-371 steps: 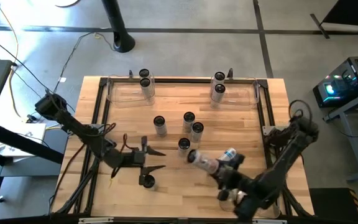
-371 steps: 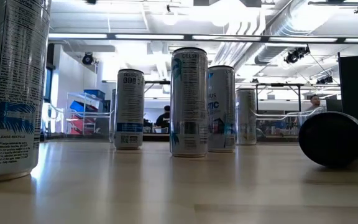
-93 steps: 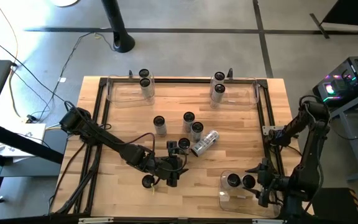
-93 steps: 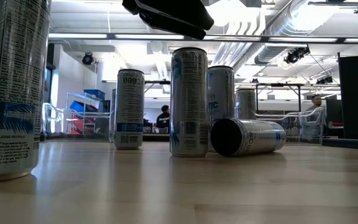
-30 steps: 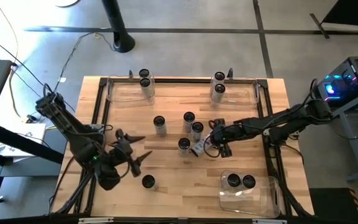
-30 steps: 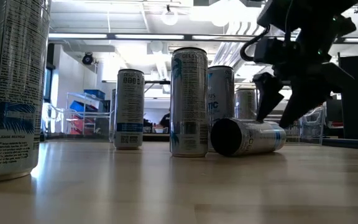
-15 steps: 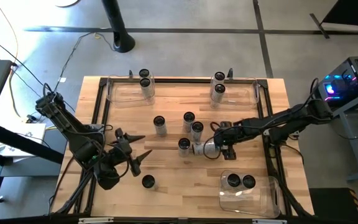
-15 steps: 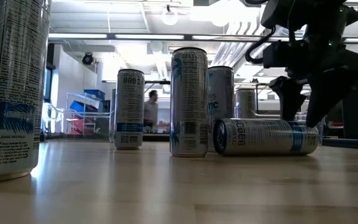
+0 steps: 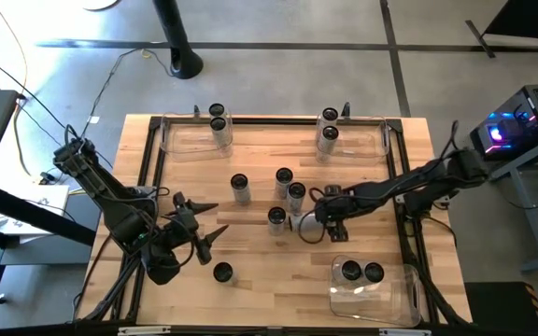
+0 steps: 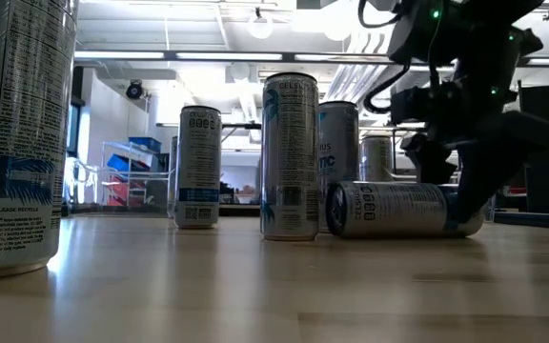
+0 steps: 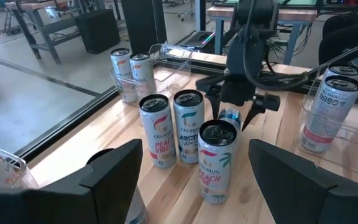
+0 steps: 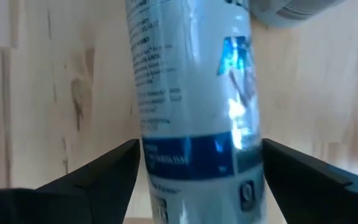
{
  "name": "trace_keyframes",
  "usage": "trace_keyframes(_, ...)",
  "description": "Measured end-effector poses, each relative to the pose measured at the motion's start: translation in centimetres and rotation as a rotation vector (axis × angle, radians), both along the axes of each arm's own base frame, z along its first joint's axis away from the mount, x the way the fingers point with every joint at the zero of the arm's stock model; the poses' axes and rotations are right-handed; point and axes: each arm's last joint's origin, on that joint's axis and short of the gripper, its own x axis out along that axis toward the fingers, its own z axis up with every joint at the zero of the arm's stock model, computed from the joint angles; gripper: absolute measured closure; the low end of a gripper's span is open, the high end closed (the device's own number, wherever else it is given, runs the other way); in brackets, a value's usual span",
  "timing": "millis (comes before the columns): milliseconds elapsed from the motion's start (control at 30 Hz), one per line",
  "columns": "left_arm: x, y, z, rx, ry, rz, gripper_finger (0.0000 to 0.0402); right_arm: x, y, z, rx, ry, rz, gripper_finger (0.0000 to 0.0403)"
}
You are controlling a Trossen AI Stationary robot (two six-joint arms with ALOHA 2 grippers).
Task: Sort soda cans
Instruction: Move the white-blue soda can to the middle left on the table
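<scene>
While my right gripper (image 9: 323,224) straddles the fallen can (image 10: 403,210) with fingers wide, my left gripper (image 9: 204,228) hangs open above the wooden table (image 9: 269,280), workshop beyond.

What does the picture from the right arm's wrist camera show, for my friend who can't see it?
A soda can lying on its side on the wooden table, white with blue markings and small print, fills the middle of the picture. The right gripper is open, with one dark finger on each side of the can. Whether they touch it cannot be told.
</scene>
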Motion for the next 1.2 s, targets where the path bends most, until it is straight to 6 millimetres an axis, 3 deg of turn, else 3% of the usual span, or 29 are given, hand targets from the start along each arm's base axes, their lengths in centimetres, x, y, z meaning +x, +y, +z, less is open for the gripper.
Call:
trace_keyframes(233, 0.0, 0.0, 0.0, -0.007, -0.003, 0.002, 0.0112, 0.3, 0.0, -0.8, 0.002, 0.019, -0.026, 0.0162)
trace_keyframes(367, 0.0, 0.0, 0.0, -0.007, -0.002, 0.001, 0.0112, -0.3, 0.6, -0.5, 0.005, 0.040, -0.034, 0.0169)
trace_keyframes(533, 0.0, 0.0, 0.0, -0.009, 0.002, -0.003, 0.0112, -2.4, 2.3, 0.9, -0.013, 0.088, -0.053, 0.0169)
trace_keyframes(700, -0.1, 0.1, -0.7, 0.031, 0.008, 0.009, 0.0112, -5.8, 3.6, 3.8, -0.107, 0.029, -0.110, 0.0169)
trace_keyframes(967, 0.4, 0.1, -2.8, 0.011, 0.029, -0.034, 0.0112, -10.4, 4.0, 9.3, -0.090, -0.381, -0.213, 0.0169)
trace_keyframes(1100, 2.0, -0.9, -2.5, 0.036, 0.013, -0.272, 0.0112, -10.4, 4.8, 11.6, -0.037, -0.643, -0.168, 0.0169)
trace_keyframes(1200, 3.0, -1.3, -1.7, 0.127, -0.102, -0.495, 0.0112, -9.4, 6.1, 13.3, 0.011, -0.824, -0.079, 0.0169)
